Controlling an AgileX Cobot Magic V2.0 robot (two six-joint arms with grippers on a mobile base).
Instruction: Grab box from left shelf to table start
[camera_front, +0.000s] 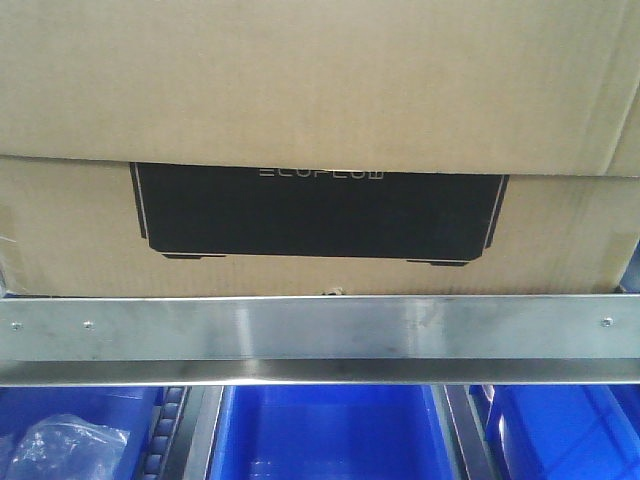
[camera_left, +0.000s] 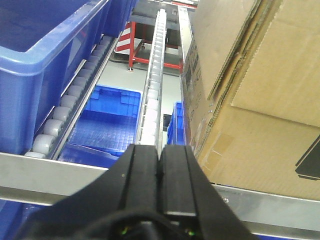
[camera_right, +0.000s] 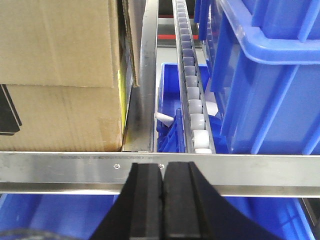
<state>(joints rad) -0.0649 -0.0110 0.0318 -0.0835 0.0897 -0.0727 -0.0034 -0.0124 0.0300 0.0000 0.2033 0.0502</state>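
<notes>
Box (camera_front: 320, 90) sits on the shelf ahead (camera_front: 320, 328) behind the rail, between my arms; left gripper (camera_left: 159, 151) and right gripper (camera_right: 162, 169) both clenched empty, short of it.

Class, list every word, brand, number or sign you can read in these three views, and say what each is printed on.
"ECOFLOW": faint pale letters atop the black rectangle on the box.
Small print on the box's side, left wrist view: too blurred to read.
Shelf rail, blue bins: no text.
</notes>
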